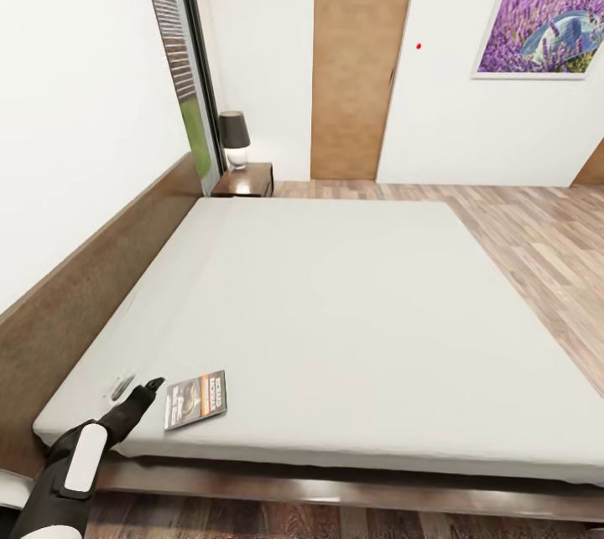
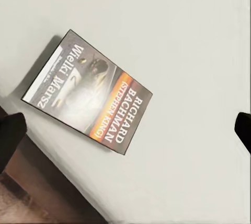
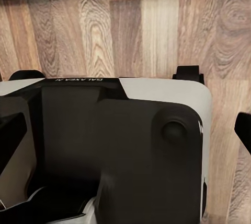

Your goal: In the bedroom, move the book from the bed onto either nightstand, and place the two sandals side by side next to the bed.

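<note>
Hovering my left gripper (image 1: 155, 386) over the near corner of the bed (image 1: 352, 304), I see its fingers (image 2: 242, 129) spread wide and empty, with the book (image 2: 89, 91) lying flat on the mattress between them, close to the bed's edge. My right gripper (image 3: 125, 130) also stands open, hanging above the robot's base (image 3: 115, 156) and the plank floor (image 3: 130, 25). The nightstand (image 1: 244, 180) sits at the bed's far corner, beside the headboard, a lamp (image 1: 234, 137) on it.

left arm (image 1: 80, 455) extended forward | left hand (image 2: 125, 125) open | right hand (image 3: 125, 125) open
</note>
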You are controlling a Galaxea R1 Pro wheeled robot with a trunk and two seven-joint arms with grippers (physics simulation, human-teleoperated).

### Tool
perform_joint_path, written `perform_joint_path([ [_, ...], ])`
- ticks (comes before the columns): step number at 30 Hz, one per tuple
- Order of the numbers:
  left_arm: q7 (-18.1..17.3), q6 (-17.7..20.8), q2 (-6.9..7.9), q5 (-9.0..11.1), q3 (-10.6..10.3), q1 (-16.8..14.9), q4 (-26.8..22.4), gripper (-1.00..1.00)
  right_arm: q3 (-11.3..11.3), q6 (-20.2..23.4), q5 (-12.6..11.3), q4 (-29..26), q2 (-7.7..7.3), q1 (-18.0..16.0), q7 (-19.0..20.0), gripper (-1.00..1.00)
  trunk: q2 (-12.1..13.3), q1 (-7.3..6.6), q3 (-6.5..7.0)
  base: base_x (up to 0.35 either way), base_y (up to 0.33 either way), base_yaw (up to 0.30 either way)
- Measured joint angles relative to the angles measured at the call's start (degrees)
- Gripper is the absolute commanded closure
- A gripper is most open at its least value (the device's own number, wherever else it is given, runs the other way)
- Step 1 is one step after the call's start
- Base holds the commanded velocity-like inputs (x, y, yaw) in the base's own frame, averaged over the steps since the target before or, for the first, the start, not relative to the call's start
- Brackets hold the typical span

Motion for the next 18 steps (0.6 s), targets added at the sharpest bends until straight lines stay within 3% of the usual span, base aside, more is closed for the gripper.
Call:
perform_joint_path([
  [5,-4.17,1.11,0.22,0.15,0.3,0.01,0.03,-1.0,0.0,-0.05,0.0,0.0,-0.01,0.0,0.0,-1.0,0.0,0.0,-0.46,0.0,0.0,0.0],
  [14,-5.22,1.35,0.47,0.39,0.62,0.0,0.04,-1.0,0.0,-0.07,0.0,0.0,0.0,0.0,0.0,-1.0,0.0,0.0,-1.28,0.0,0.0,0.0],
  [18,-5.32,1.36,1.15,2.94,0.99,0.01,0.04,-1.0,0.0,-0.07,0.0,0.0,0.0,0.0,0.0,-1.0,0.0,0.0,-1.64,0.0,0.0,0.0],
])
